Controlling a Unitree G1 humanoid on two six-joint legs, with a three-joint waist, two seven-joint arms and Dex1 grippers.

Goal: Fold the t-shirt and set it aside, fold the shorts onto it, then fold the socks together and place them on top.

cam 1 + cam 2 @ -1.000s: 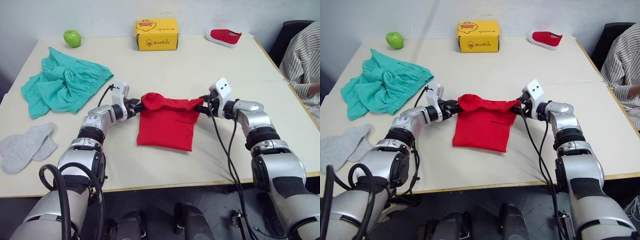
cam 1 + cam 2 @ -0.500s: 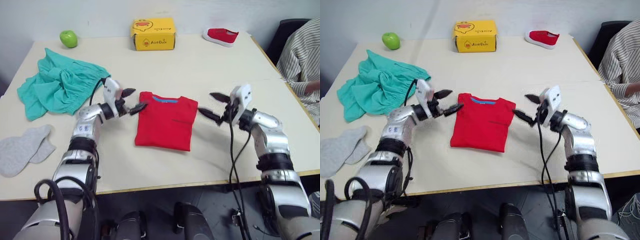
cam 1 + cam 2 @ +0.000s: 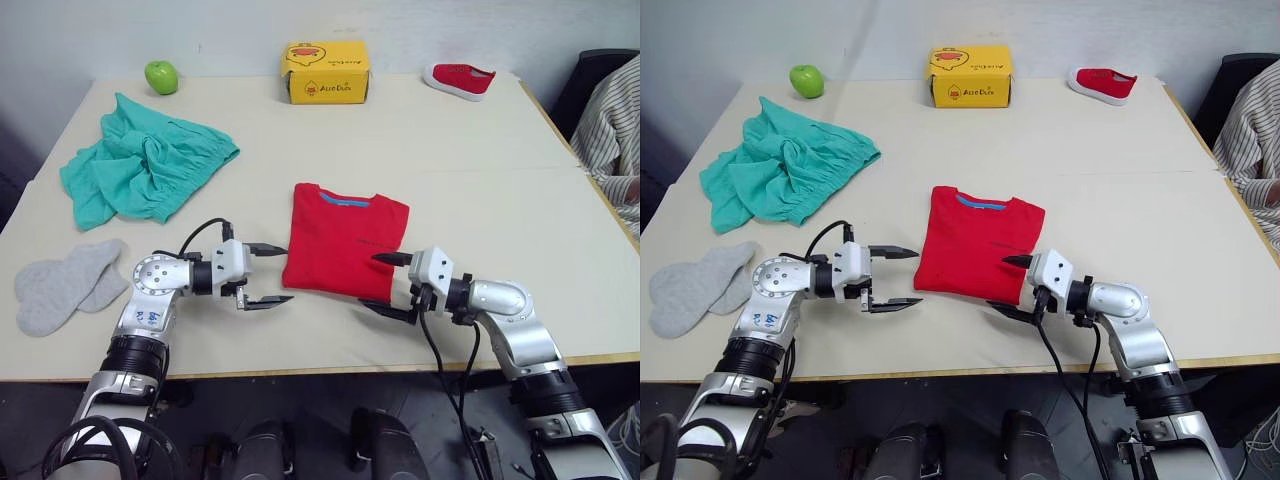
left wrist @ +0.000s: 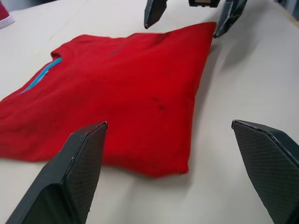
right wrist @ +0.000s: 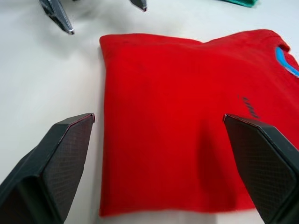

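T-shirt [image 3: 346,240] lies folded into a flat red rectangle on the tabletop [image 3: 480,140], collar band away from the robot, just beyond the line between the two grippers. Left gripper [image 3: 268,274] sits low just off the shirt's near-left corner, its two black fingers spread wide and pointing toward the cloth without touching it. Right gripper [image 3: 385,283] sits at the near-right corner, fingers likewise spread and empty; its upper fingertip lies over the shirt's right edge, though contact cannot be told. In the left wrist view the shirt's near edge lies between the left gripper's spread fingers [image 4: 70,175], with the other gripper's tips beyond it. Shorts [image 3: 145,165] lie bunched well to the left and farther back, and the socks [image 3: 65,285] lie flat near the left front edge. Along the far edge stand a green apple [image 3: 160,76], a yellow box [image 3: 325,71] and a small red shoe [image 3: 459,80]. A person's striped sleeve [image 3: 612,130] shows at the right.
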